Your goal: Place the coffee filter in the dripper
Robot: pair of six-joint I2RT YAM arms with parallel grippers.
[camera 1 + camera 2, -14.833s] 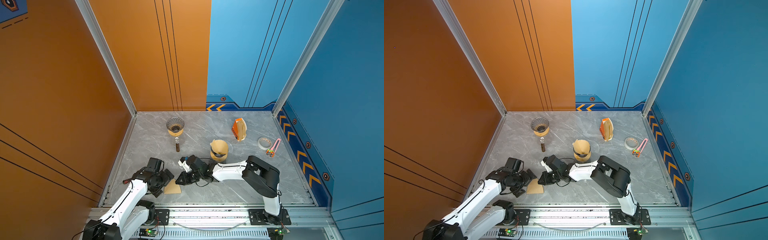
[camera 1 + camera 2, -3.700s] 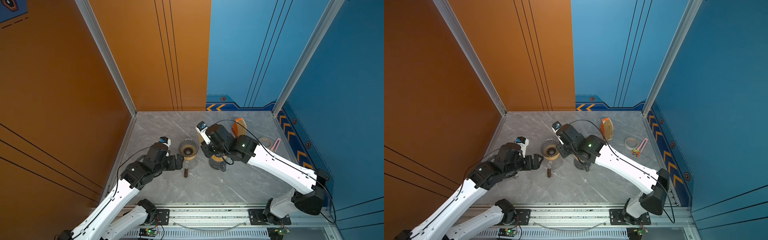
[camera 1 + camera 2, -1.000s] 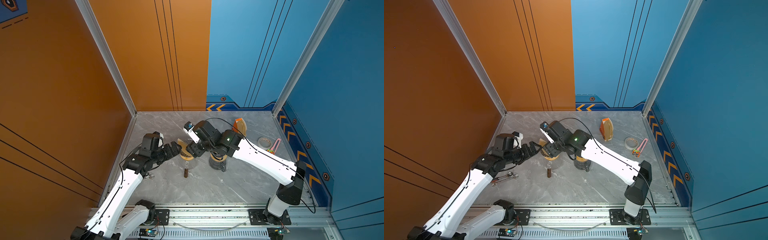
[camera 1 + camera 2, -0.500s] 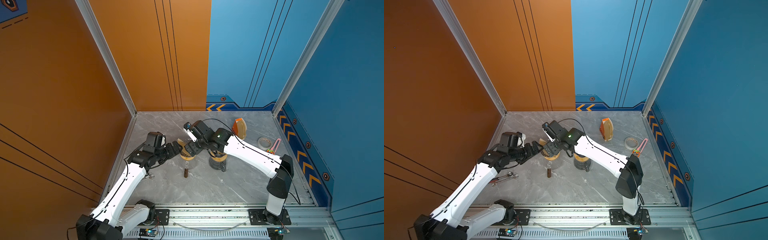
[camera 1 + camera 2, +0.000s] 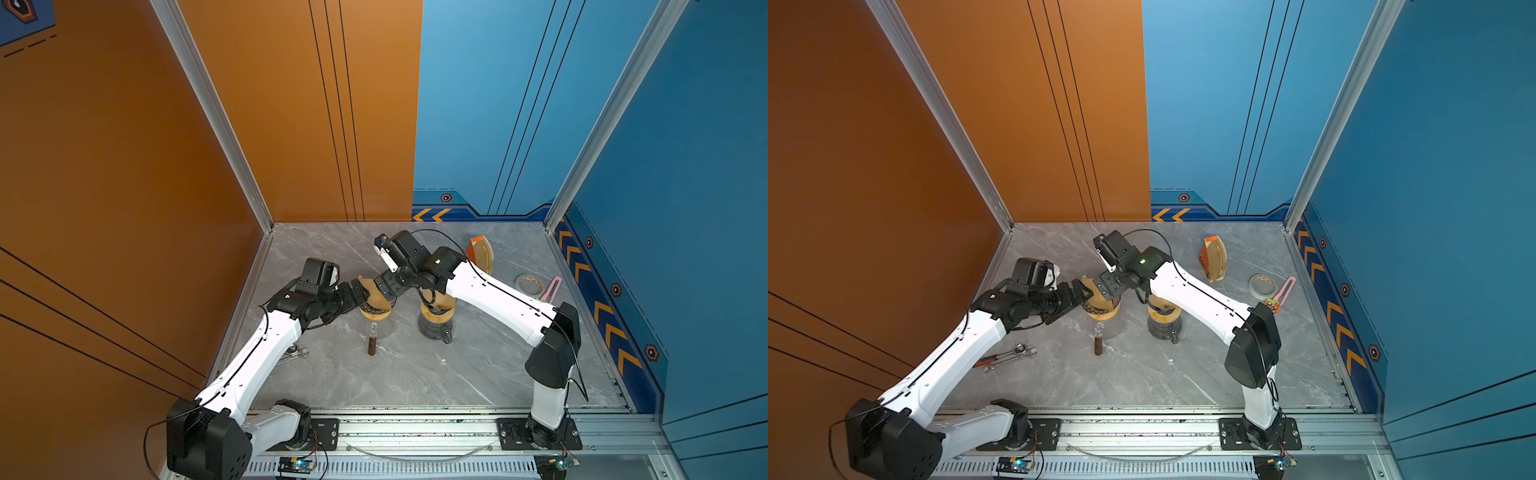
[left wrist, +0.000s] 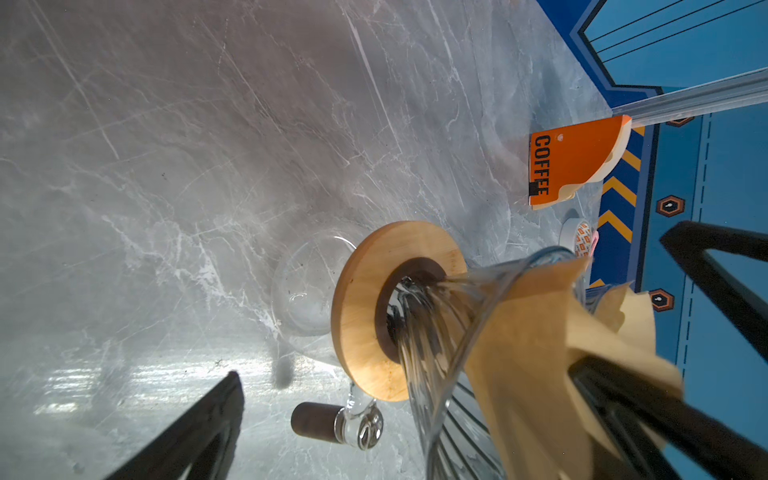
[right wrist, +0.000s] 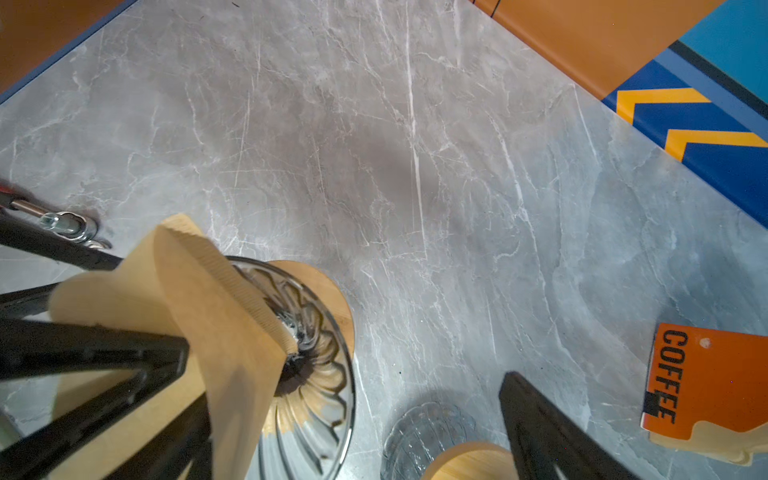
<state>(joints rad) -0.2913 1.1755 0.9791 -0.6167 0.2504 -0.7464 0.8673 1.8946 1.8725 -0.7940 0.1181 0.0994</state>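
Observation:
The glass dripper stands on its wooden ring left of the table's middle. The brown paper coffee filter sits in it, crumpled, with its top edge standing above the rim. My left gripper reaches in from the left, open. In the left wrist view one finger is outside the dripper and the other is over the filter. My right gripper comes from the right, open, with one finger against the filter and the other clear of the dripper.
A glass carafe with a wooden collar stands just right of the dripper. An orange COFFEE filter holder, a tape roll and a pink tool lie at the back right. Wrenches lie under my left arm.
My right gripper's jaws have spread wider at the filter, which now rests in the dripper. My left gripper has edged in closer to the dripper's left side.

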